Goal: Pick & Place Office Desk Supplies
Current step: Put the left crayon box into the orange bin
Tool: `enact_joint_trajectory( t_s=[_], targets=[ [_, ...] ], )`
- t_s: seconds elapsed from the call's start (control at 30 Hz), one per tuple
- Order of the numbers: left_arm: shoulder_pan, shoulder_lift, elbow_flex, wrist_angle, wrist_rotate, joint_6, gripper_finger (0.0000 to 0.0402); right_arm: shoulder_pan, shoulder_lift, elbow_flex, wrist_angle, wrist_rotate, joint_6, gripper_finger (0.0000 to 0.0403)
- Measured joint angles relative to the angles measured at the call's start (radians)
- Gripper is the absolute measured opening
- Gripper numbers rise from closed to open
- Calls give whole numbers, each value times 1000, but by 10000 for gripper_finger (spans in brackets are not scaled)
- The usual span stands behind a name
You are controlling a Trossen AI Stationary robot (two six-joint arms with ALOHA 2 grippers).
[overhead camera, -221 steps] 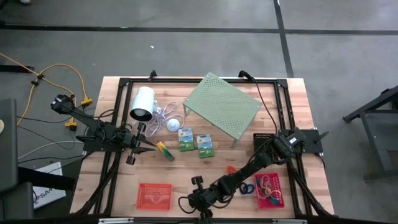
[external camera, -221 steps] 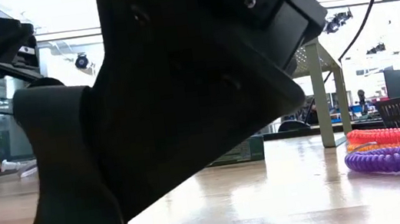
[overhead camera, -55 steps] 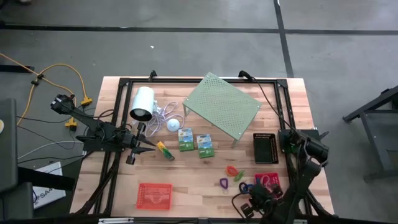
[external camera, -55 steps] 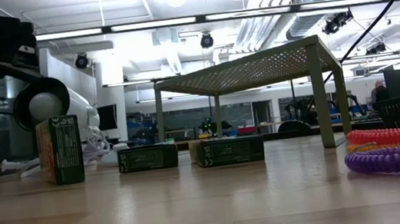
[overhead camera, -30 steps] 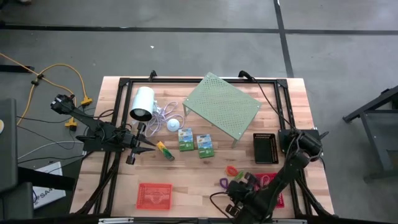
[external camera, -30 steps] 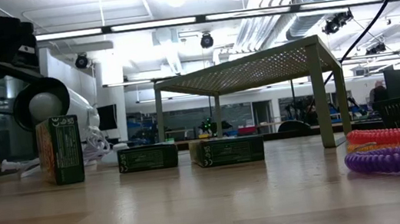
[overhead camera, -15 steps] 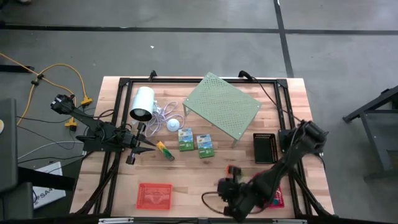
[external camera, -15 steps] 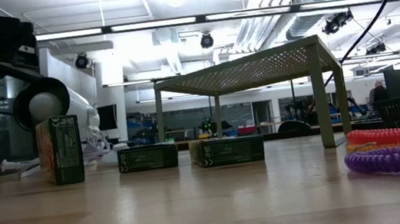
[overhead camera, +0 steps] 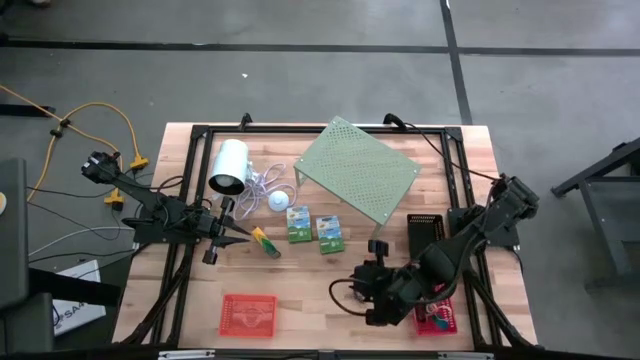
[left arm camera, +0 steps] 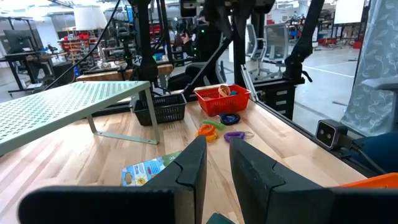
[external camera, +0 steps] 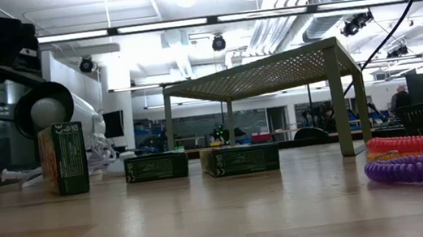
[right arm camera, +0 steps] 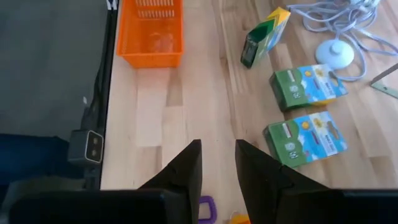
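High view, 12 = table's far edge. My R arm lies diagonally across the near-right corner, partly covering the pink mesh basket (overhead camera: pixel 440 320) and most of the small clips. The pale green perforated metal shelf (overhead camera: pixel 357 172) stands at 12, clear of the arm.

R gripper (overhead camera: pixel 352 293) hangs over bare wood. Fingers sit a narrow gap apart, nothing between them. A purple clip (right arm camera: pixel 205 202) lies just beneath. Two green-white boxes (overhead camera: pixel 298 224) lie flat at 11, the black mesh basket (overhead camera: pixel 427 235) is at 2, and the red mesh basket (overhead camera: pixel 247 314) at 9, well apart.

L gripper (overhead camera: pixel 240 238) waits at the left edge, fingers slightly parted and empty, with the yellow-green box (overhead camera: pixel 265 241) just beside it.
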Motion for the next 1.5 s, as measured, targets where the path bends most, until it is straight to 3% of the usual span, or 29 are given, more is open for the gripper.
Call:
enact_joint_trajectory(
  t_s=[0.43,0.8,1.0,1.5],
  targets=[
    [0,0,0,0,0,0,65,7,-138,-59,-106,24,12,86],
    [0,0,0,0,0,0,65,38,-475,-518,185,53,59,86],
    [0,0,0,0,0,0,65,38,-589,-696,383,49,-6,86],
    [0,0,0,0,0,0,65,36,-599,-719,395,46,-45,86]
  ],
)
